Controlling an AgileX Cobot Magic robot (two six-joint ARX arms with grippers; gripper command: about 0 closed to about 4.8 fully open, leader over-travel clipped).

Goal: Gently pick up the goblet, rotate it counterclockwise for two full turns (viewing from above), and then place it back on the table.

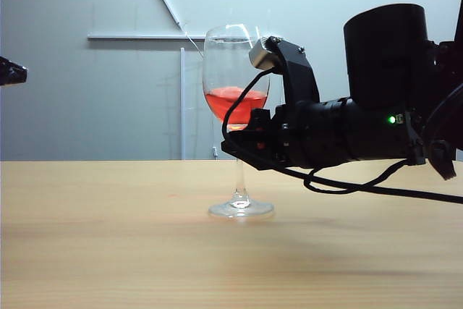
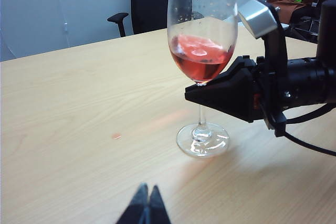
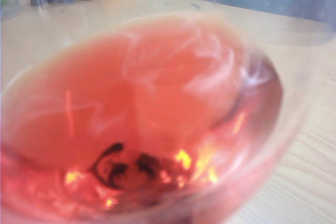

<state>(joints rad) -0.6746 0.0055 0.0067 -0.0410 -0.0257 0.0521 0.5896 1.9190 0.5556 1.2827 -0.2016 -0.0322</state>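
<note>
Left gripper [image 2: 146,205]: nearest thing in the left wrist view, its two dark fingertips pressed together with nothing between them; it hangs well apart from the glass, which stands beyond it.
Right gripper [image 2: 202,94]: clamped on the goblet's stem just under the bowl, jaws nearly together, arm level above the tabletop.
Goblet [image 1: 236,99]: tall clear glass, tulip bowl, thin long stem, round flat foot; red liquid fills the lower part of the bowl and looks swirled.
Goblet's place: upright, straight ahead of the right gripper; whether the foot touches the tabletop [image 1: 108,251] or sits just above it cannot be told.
Left wrist view alone: droplets high inside the bowl, and a small reddish spot [image 2: 116,136] on the wood beside the foot.
Right wrist view alone: mostly a blurred close-up of the red liquid [image 3: 152,124] through the bowl; no fingers show.
Exterior view alone: the whole glass in side profile.
</note>
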